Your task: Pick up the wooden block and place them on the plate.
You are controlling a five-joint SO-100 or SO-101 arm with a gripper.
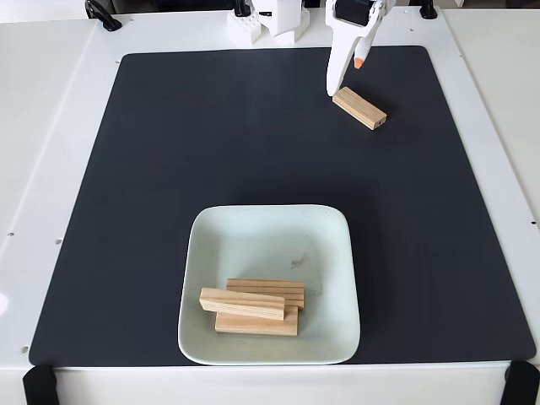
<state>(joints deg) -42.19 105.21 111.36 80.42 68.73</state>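
Observation:
A pale mint-green square plate sits near the front of the black mat in the fixed view. Three light-wood blocks lie stacked in its front part: one on top at the left, a grooved one behind it, and one beneath. Another wooden block lies on the mat at the back right. My white gripper, with one orange-tipped finger, hangs just above and left of that block's far end. Its fingers stand well apart with nothing between them.
The black mat covers most of the white table. White parts of the arm base stand at the back edge. Black clamps sit at the table's front corners.

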